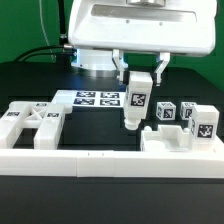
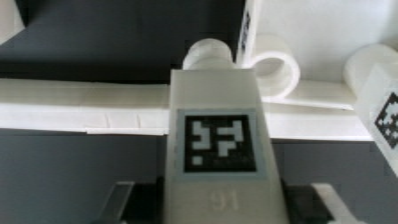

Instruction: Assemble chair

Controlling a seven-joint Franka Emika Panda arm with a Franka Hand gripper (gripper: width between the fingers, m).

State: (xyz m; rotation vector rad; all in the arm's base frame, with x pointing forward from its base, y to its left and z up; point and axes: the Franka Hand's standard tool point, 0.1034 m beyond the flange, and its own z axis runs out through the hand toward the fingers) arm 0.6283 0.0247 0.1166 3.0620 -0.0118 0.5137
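Note:
My gripper [image 1: 140,78] hangs from the arm near the middle of the table, shut on a white blocky chair leg [image 1: 135,102] with a black-and-white tag. The leg hangs upright, its lower end close above the table beside a notched white part [image 1: 165,140]. In the wrist view the leg [image 2: 222,130] fills the middle and the gripper [image 2: 222,200] has a finger at each of its sides. Its rounded tip [image 2: 210,55] points toward a white part with a curved edge [image 2: 278,76]. A flat chair piece with triangular cut-outs [image 1: 35,125] lies at the exterior view's left.
The marker board [image 1: 92,98] lies behind the leg. Three tagged white blocks [image 1: 187,114] stand at the exterior view's right. A long low white border rail [image 1: 100,158] runs along the front and shows in the wrist view [image 2: 89,105].

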